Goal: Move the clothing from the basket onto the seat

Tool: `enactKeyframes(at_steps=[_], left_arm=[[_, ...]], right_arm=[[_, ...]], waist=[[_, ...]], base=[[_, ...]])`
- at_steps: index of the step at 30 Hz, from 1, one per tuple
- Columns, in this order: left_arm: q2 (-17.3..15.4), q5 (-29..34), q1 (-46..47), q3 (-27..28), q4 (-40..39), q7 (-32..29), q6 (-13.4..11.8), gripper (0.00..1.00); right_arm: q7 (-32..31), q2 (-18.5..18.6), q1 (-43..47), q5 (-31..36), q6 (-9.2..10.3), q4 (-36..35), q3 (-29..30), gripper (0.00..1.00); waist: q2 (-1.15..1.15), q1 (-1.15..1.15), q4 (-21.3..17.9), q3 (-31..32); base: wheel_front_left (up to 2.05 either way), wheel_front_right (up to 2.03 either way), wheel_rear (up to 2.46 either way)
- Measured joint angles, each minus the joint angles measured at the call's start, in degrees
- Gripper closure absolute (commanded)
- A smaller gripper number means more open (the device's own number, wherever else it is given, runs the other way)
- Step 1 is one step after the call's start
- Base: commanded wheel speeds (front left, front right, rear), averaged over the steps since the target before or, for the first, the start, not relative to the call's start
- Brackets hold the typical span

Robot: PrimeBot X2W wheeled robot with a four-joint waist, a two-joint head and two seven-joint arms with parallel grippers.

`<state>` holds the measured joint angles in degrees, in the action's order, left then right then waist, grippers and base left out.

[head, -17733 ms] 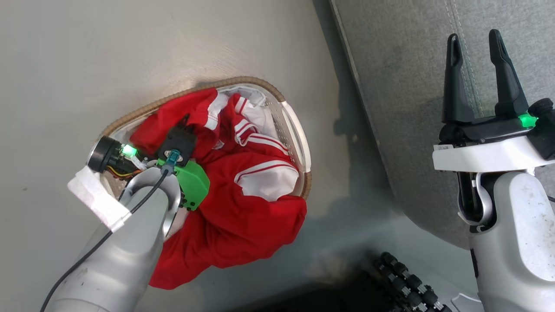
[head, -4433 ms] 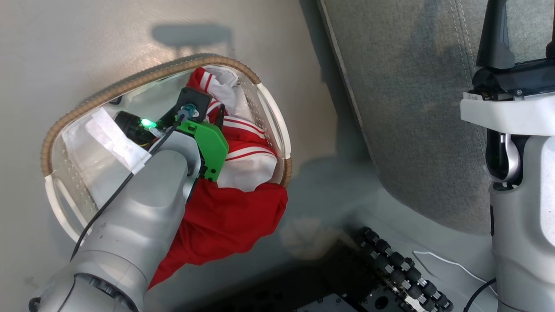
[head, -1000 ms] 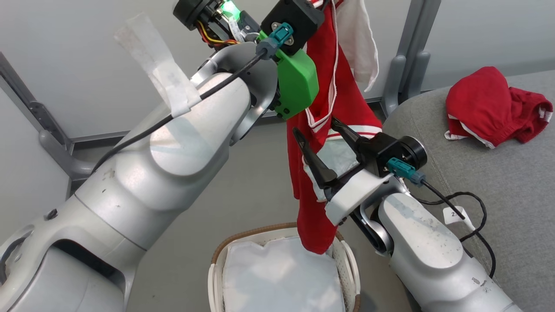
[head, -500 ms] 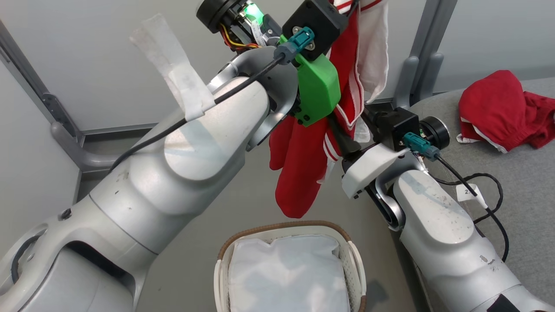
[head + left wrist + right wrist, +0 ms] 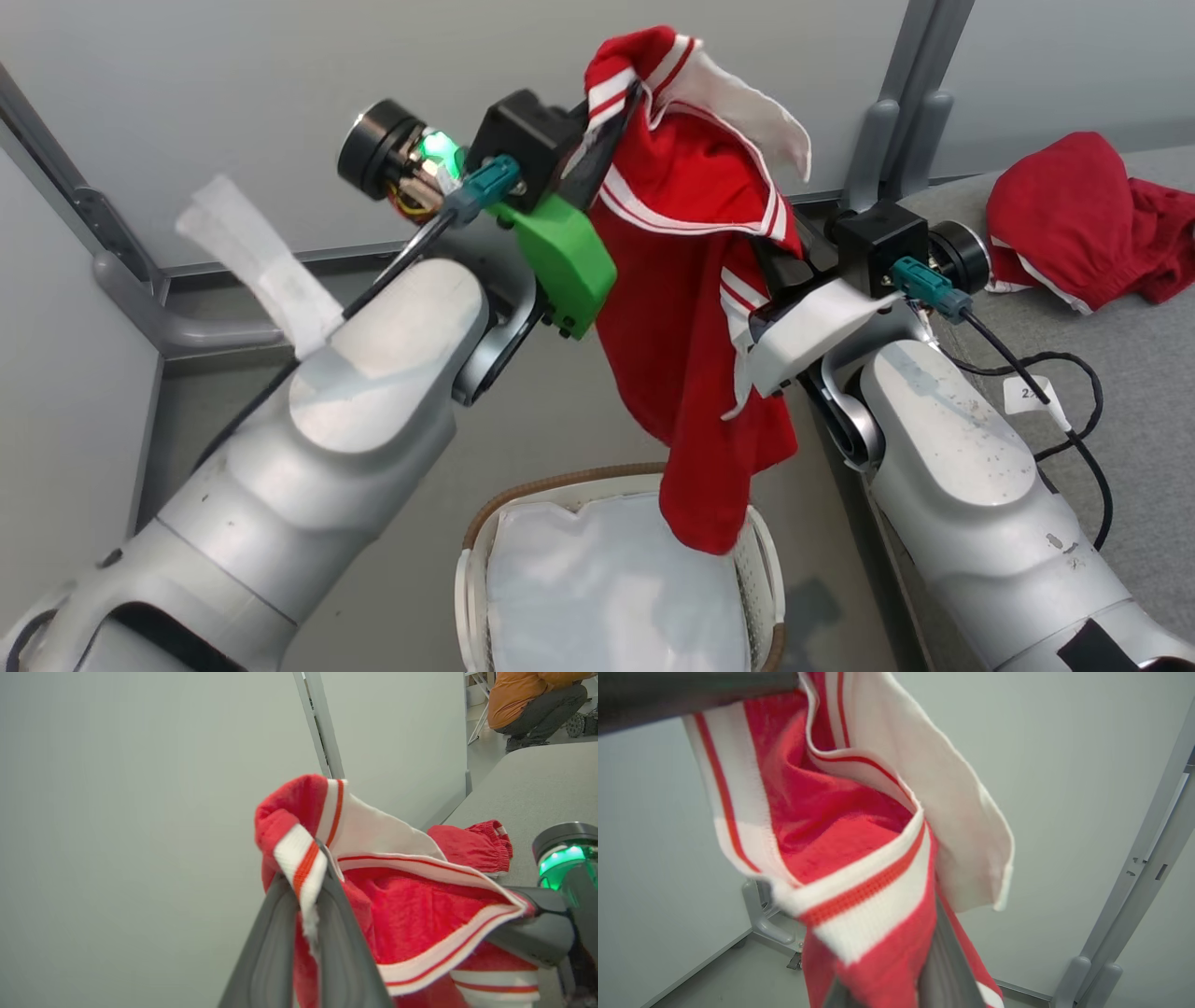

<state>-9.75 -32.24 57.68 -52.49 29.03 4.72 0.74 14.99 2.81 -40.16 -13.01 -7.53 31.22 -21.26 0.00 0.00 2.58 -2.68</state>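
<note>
The grey seat (image 5: 1153, 392) at the right carries a crumpled red garment (image 5: 1064, 224). A second red garment (image 5: 691, 355) with white stripes hangs in the air, its lower end dangling over the basket (image 5: 470, 579) and its white liner (image 5: 597, 597). The left end effector (image 5: 614, 135) is clamped on the striped band at the top; the right end effector (image 5: 780, 257) pinches the trim lower down
</note>
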Motion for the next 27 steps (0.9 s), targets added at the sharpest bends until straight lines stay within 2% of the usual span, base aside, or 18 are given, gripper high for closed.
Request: enactKeyframes(at_steps=[6, 10, 20, 27], left_arm=[[-0.74, -2.44, -7.3, 1.69, 1.16, 6.65, -0.87, 0.0], [-0.71, -3.56, -12.55, 2.54, 2.61, 8.82, -1.79, 0.0], [-0.81, -4.61, -22.23, 6.05, 1.63, 10.24, -2.76, 0.0], [-1.91, -2.7, -28.11, 9.99, -1.36, 10.32, -3.01, 0.0]], right_arm=[[0.01, 0.0, -0.03, 0.07, 0.0, -1.1, 2.15, 1.0], [0.0, -0.01, 0.09, 0.59, 0.0, -1.46, 3.24, 1.0], [0.0, -0.01, 1.76, 2.31, 0.0, -2.47, 7.01, 1.0], [0.01, -0.01, 2.51, 3.57, 0.0, -2.46, 9.15, 1.0]], waist=[[0.0, 0.0, -0.06, -0.46], [0.0, 0.0, 0.05, -0.69], [0.0, 0.0, 0.05, -0.96], [0.0, 0.0, -0.04, -0.99]], base=[[0.0, 0.0, 0.0], [0.0, 0.0, 0.0], [0.0, 0.0, 0.0], [0.0, 0.0, 0.0]])
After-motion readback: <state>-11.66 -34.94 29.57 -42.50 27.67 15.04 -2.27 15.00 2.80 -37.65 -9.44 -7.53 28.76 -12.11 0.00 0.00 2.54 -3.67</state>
